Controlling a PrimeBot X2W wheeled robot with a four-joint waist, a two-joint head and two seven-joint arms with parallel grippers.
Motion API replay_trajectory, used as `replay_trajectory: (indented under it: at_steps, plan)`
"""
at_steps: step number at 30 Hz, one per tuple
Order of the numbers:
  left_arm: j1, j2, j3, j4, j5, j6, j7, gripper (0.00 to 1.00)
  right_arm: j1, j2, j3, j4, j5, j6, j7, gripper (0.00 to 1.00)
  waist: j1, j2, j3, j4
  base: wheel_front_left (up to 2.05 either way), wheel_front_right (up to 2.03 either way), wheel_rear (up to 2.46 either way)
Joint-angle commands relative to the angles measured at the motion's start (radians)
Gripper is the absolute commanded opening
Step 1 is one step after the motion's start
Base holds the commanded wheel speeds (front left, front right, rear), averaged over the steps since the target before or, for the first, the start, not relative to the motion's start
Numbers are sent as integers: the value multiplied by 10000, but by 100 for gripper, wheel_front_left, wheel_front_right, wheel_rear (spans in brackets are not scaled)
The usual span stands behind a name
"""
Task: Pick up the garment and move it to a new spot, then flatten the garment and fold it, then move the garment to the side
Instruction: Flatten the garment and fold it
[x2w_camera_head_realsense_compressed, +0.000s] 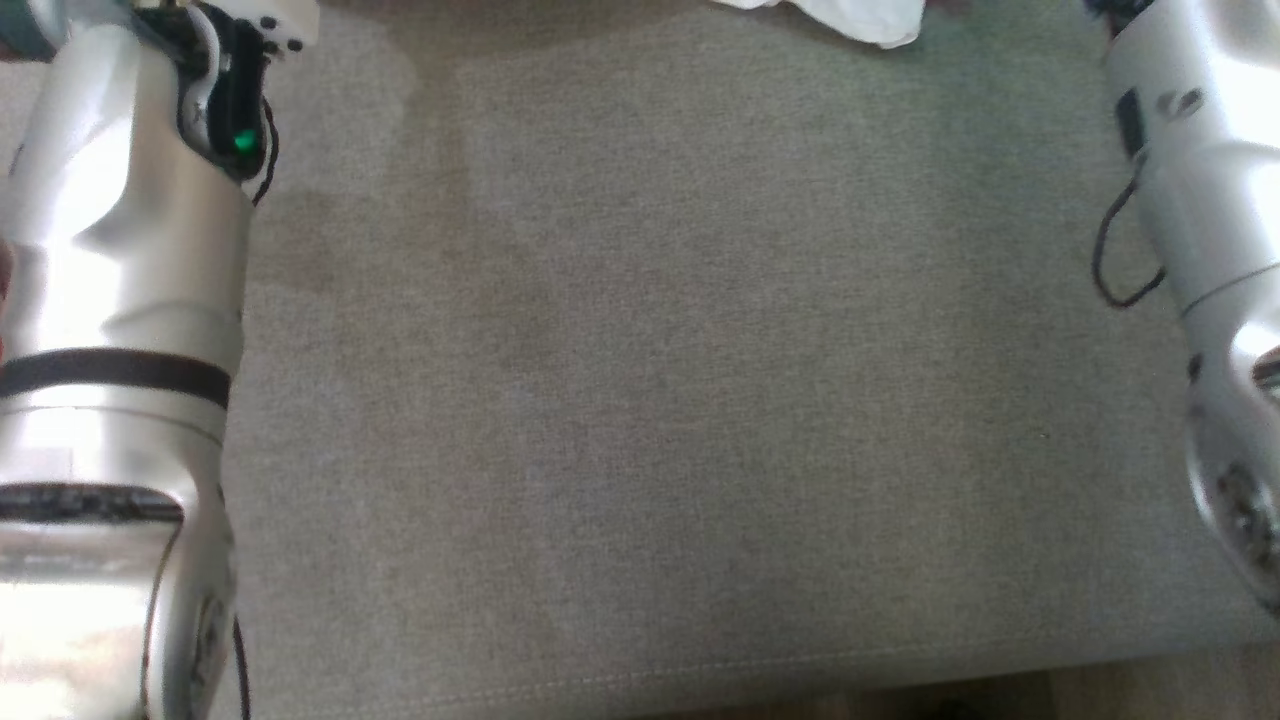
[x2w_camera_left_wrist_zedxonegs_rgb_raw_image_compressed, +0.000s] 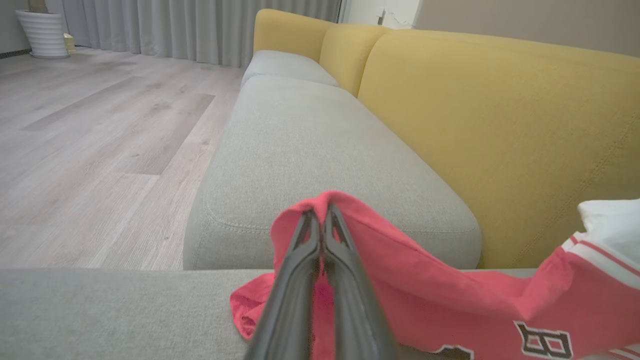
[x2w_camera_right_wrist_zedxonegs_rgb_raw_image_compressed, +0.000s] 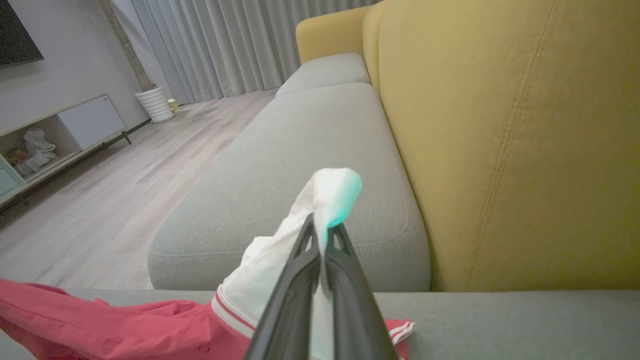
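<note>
On our left gripper (x2w_camera_left_wrist_zedxonegs_rgb_raw_image_compressed: 321, 214) the jaws clamp the red garment (x2w_camera_left_wrist_zedxonegs_rgb_raw_image_compressed: 450, 295). On our right gripper (x2w_camera_right_wrist_zedxonegs_rgb_raw_image_compressed: 324, 225) they clamp its white part.

A grey seat cushion (x2w_camera_head_realsense_compressed: 650, 400) spreads across the head view, a stitched seam running along its front edge near the bottom of the frame. In the left wrist view, more grey sofa seats (x2w_camera_left_wrist_zedxonegs_rgb_raw_image_compressed: 310, 145) run toward the upper centre, flanked on the right by mustard-yellow back cushions (x2w_camera_left_wrist_zedxonegs_rgb_raw_image_compressed: 500, 125). Pale wood-plank flooring (x2w_camera_left_wrist_zedxonegs_rgb_raw_image_compressed: 100, 125) takes the left side, grey curtains (x2w_camera_left_wrist_zedxonegs_rgb_raw_image_compressed: 175, 25) hang along the top and a white ribbed pot (x2w_camera_left_wrist_zedxonegs_rgb_raw_image_compressed: 42, 32) stands in the upper left corner. In the right wrist view, a low cabinet (x2w_camera_right_wrist_zedxonegs_rgb_raw_image_compressed: 90, 120) stands at the left edge against a grey wall (x2w_camera_right_wrist_zedxonegs_rgb_raw_image_compressed: 65, 55), pale bundled items (x2w_camera_right_wrist_zedxonegs_rgb_raw_image_compressed: 35, 147) in its open compartment, a dark screen (x2w_camera_right_wrist_zedxonegs_rgb_raw_image_compressed: 17, 30) in the upper left corner.
</note>
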Motion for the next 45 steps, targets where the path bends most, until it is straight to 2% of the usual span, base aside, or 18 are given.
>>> replay_trajectory:
  at_steps: [1, 7, 14, 21, 25, 27, 36, 40, 45]
  plan:
    - [108, 321, 266, -394, -87, -76, -48, 0, 269, 291, 166, -247, 151, 75, -225, 0, -3, 1, 62, 57, 0, 0, 0]
    - [1900, 108, 708, -1182, -142, -221, -48, 0, 2257, 87, 797, -796, 1226, 75, -1227, 0, -3, 1, -293, 227, 0, 0, 0]
    - [4826, -94, 1072, -2860, -48, -344, -48, 0, 6224, -521, 1274, -2810, 2621, 75, -1978, 0, -3, 1, -1189, 267, 0, 0, 0]
    - [7887, -100, 1078, -4947, 272, -376, -49, 0, 10183, -1004, 396, -5261, 3128, 75, -2052, 0, -3, 1, -2150, 174, 0, 0, 0]
    - [9341, -94, 1128, -5752, 210, -334, 24, 0, 12156, -892, -283, -6829, 3014, 75, -1115, 0, -3, 1, -2535, 212, 0, 0, 0]
    - [9639, -104, 1135, -5942, 142, -328, 113, 0, 12637, -857, -473, -7251, 2892, 75, -800, 0, -3, 1, -2620, 226, 0, 0, 0]
    - [12139, -55, 1301, -8461, -217, 225, 1656, 0, 16292, 129, -2387, -11243, 1577, 75, 2749, 0, -3, 1, -3306, 183, 0, 0, 0]
    - [13131, -68, 1313, -9647, -320, 584, 2573, 0, 17125, 355, -2956, -12594, 1153, 75, 3775, 0, -3, 1, -3526, 170, 0, 0, 0]
    - [13908, -103, 1282, -10706, -471, 885, 3376, 0, 17497, 428, -3298, -13344, 1070, 75, 4453, 0, -3, 1, -3638, 196, 0, 0, 0]
